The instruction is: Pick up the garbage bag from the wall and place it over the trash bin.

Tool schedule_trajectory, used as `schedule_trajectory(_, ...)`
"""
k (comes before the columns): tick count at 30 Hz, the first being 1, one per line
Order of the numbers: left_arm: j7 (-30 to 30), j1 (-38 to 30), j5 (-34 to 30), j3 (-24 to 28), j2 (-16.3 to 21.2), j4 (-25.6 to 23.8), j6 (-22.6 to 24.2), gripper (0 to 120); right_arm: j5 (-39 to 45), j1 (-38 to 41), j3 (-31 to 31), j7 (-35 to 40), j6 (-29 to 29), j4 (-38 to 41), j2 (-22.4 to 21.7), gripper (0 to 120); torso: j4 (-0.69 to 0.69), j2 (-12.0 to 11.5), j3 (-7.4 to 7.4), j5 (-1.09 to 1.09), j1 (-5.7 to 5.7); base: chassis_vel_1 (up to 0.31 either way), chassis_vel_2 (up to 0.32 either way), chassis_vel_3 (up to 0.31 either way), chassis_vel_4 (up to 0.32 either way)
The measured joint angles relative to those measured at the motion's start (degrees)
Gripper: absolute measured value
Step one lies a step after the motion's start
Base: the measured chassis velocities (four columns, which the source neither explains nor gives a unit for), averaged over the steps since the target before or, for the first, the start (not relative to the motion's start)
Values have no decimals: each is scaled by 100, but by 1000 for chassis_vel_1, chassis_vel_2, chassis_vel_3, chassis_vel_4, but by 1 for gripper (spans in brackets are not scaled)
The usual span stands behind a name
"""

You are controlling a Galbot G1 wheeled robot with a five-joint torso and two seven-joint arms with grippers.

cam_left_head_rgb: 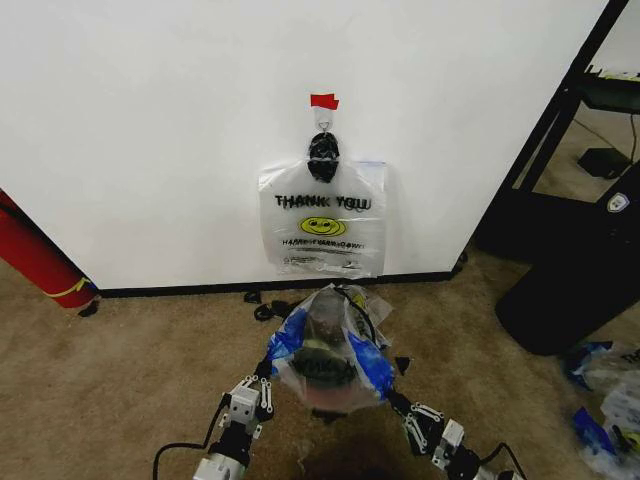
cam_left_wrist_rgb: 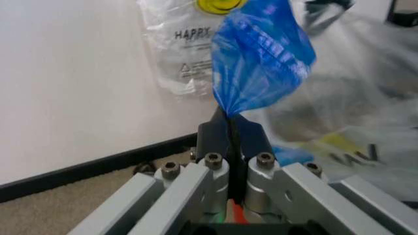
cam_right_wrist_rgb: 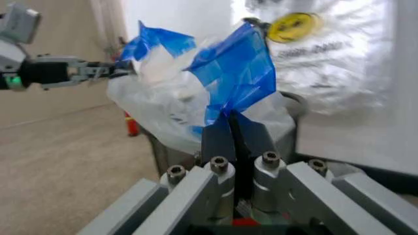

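Head view: tan carpet (cam_left_head_rgb: 130, 360), white wall (cam_left_head_rgb: 150, 120); both jaws clamped on garbage bag (cam_left_head_rgb: 330, 350).

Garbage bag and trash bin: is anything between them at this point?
Nothing visible. The garbage bag is already draped over the trash bin, with the left gripper and right gripper each pinching a blue patch at opposite edges. Another smiley bag hangs on the wall behind.

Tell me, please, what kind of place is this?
Likely an indoor test room: beige carpet, a plain white wall with a taped hook, and black shelving beside it.
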Motion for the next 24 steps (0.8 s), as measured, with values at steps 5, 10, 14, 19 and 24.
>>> schedule_trajectory(5,-121,-85,65,-9,-49,136,112,0,43,125,-22,-23,-2,-349,142,0,0,0,0,0,0,0,0,0,0)
schedule_trajectory(10,-167,63,160,-5,-21,88,153,0,113,116,-78,-147,-3,-386,176,0,1,0,0,-1,0,0,0,0,0)
schedule_trajectory(14,-155,279,209,-22,97,-157,119,0,197,-27,-82,-329,-4,50,145,0,1,0,0,-1,0,0,0,0,0)
schedule_trajectory(19,-166,274,416,-75,146,-75,118,0,141,-48,-82,-352,-4,169,149,0,0,0,0,0,0,0,0,0,0)
schedule_trajectory(24,-245,-25,573,-100,3,496,59,0,80,63,-82,-332,-5,-200,244,0,0,0,0,-1,0,0,0,0,0)
